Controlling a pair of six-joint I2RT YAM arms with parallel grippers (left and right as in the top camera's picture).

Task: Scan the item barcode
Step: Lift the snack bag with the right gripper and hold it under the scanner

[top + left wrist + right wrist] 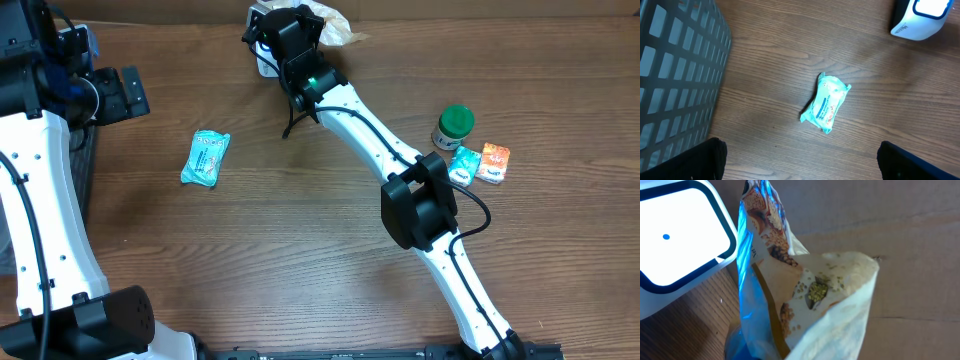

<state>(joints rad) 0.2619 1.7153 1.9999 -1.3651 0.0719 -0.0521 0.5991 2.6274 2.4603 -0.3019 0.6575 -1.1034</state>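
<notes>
Right hand [285,38] clamping snack bag [805,290], sitting 3 o'clock of scanner [675,245]; bag seeming light, crinkly, slippery; pinching sealed edge likely safest; left hand [802,160] gaping.

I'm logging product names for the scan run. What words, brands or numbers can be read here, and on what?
Nothing reads for certain.
Teal packet: printed lines, too blurred.
Scanner: small dark mark on its side, too small.
Green-lidded jar: label too small.
Small teal pack and orange pack: too small.
Printed bag: grain pictures, lettering unreadable.
</notes>
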